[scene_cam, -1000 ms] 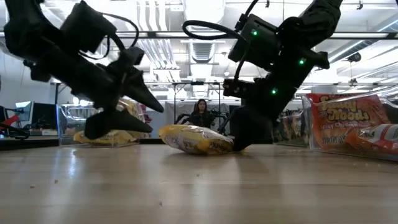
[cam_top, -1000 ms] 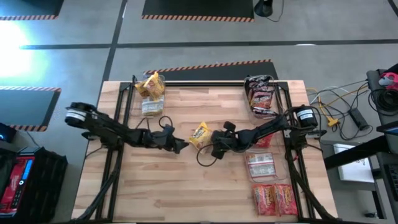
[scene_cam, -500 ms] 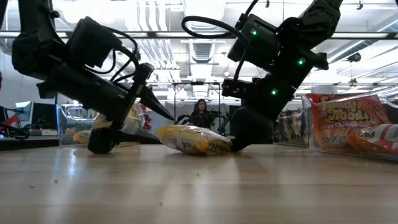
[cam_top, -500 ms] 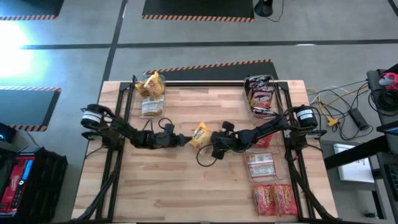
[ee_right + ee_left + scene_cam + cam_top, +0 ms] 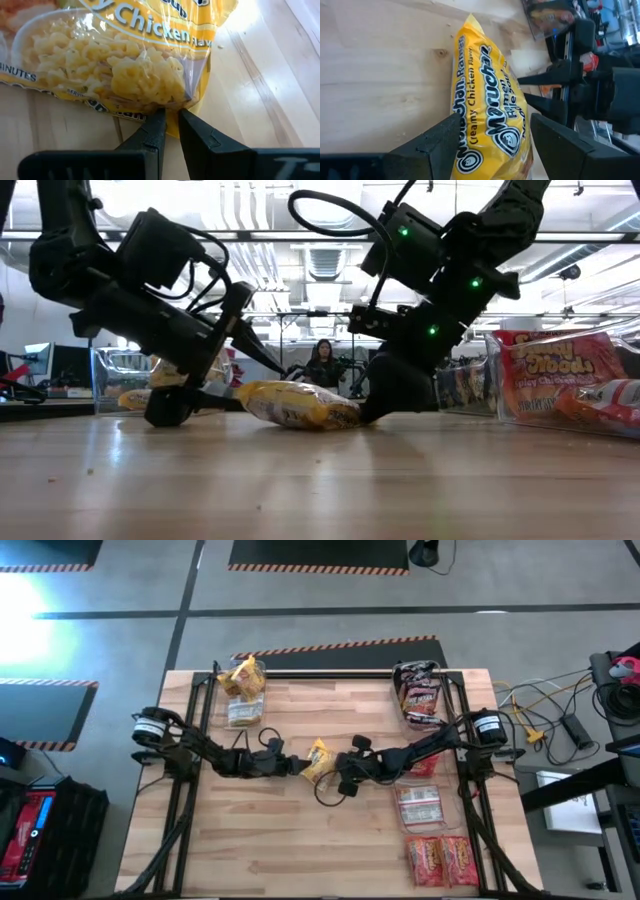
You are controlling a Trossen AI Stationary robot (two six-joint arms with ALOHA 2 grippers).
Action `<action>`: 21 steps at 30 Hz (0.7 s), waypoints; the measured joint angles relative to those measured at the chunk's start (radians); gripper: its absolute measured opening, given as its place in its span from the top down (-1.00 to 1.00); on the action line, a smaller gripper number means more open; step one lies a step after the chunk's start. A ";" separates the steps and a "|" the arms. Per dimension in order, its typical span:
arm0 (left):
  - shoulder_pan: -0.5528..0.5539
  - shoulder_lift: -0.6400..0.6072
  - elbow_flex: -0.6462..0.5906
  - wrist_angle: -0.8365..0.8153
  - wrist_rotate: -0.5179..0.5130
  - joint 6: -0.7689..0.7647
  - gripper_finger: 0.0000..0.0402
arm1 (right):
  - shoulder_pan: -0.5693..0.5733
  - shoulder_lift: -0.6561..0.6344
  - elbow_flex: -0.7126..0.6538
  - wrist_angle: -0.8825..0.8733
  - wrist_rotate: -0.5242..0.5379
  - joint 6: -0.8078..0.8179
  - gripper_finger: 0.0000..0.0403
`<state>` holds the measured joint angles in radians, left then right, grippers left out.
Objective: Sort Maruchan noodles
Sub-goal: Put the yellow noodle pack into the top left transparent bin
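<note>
My right pincer (image 5: 171, 131) is clamped on the yellow packet's (image 5: 318, 760) edge; my left pincer (image 5: 492, 145) straddles it, fingers apart.

The flat crinkly plastic ramen packet (image 5: 487, 107) in the middle is bright yellow, with white lettering, black outlines and a round black-and-white face logo; its printed picture shows pale yellow noodles. The pale blond wooden plank counter (image 5: 300, 840) carries fine brown grain lines and a small dark knot. Both arms are matt black, and so is each claw, left (image 5: 297, 766) and right (image 5: 339, 762); green lights dot the right arm. Two red-orange packets (image 5: 441, 861) lie at one corner, dark maroon ones (image 5: 419, 692) at another, more yellow ones (image 5: 243, 678) at a third. Orange-and-black hazard stripes (image 5: 335, 645) edge the dark floor mats on the grey floor.
</note>
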<state>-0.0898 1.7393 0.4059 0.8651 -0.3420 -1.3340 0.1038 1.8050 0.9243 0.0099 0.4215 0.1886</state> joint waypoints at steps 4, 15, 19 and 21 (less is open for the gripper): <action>0.001 0.001 0.008 -0.006 0.021 0.010 -0.12 | -0.007 0.000 -0.002 0.031 -0.012 -0.018 0.77; 0.003 0.002 0.030 -0.045 0.081 0.001 -0.12 | -0.022 0.002 -0.004 0.071 0.010 -0.017 0.86; 0.003 0.004 0.047 -0.061 0.113 -0.002 -0.12 | -0.022 0.002 -0.003 0.081 0.011 -0.015 0.90; 0.006 0.004 0.053 -0.071 0.160 -0.001 -0.12 | -0.022 0.002 -0.004 0.083 0.010 -0.017 0.91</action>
<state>-0.0836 1.7428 0.4590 0.7945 -0.1822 -1.3352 0.0818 1.8069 0.9207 0.0926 0.4312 0.1715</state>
